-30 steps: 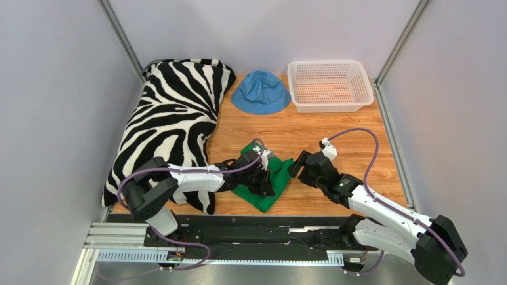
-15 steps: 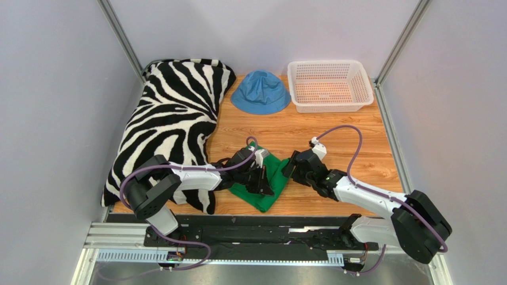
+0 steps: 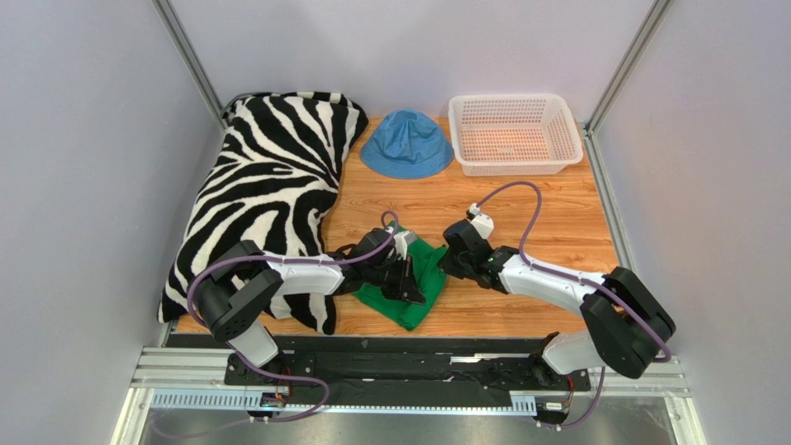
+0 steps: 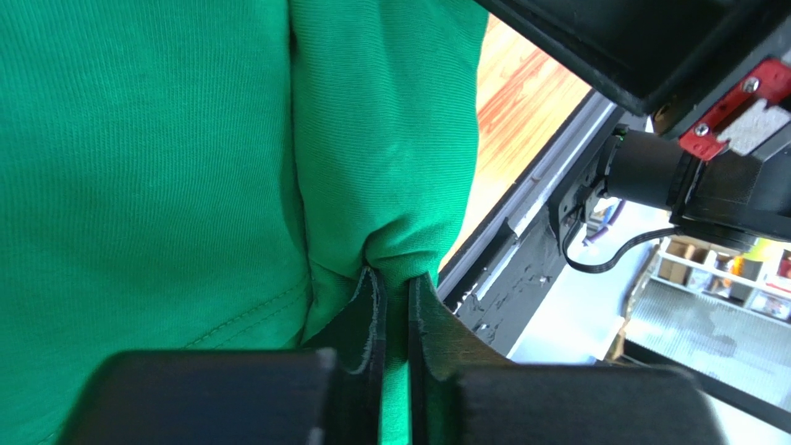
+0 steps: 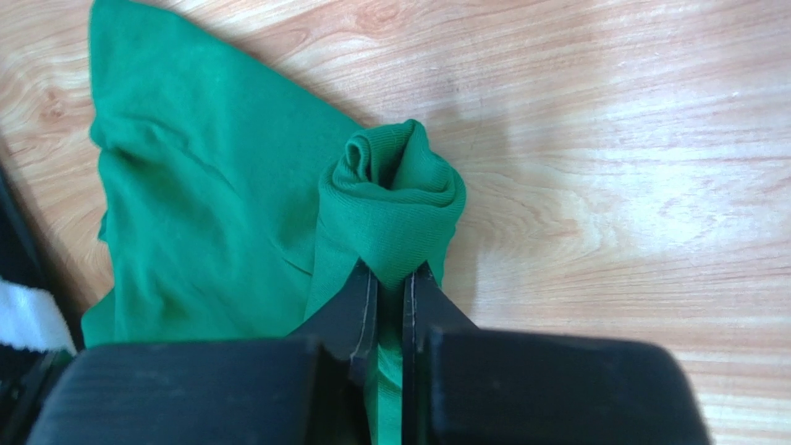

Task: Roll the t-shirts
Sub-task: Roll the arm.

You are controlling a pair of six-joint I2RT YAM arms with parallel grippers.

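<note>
The green t-shirt [image 3: 408, 298] lies bunched on the wooden table near its front edge, between the two arms. My left gripper [image 3: 415, 281] is shut on a fold of the t-shirt [image 4: 186, 167], and the cloth bulges out past its fingertips [image 4: 371, 287]. My right gripper [image 3: 447, 261] is shut on the shirt's right edge, where the t-shirt [image 5: 213, 213] is curled into a small roll just beyond the fingertips [image 5: 362, 283]. The left arm covers much of the shirt from above.
A black-and-white zebra pillow [image 3: 265, 185] fills the left side of the table. A blue bucket hat [image 3: 407, 144] and a white mesh basket [image 3: 513, 134] stand at the back. Bare wood [image 3: 548, 222] lies to the right, and the black front rail [image 3: 399, 348] runs just below the shirt.
My right gripper moved left to the shirt's right edge and closed on it. The left gripper kept its hold and shifted slightly.
</note>
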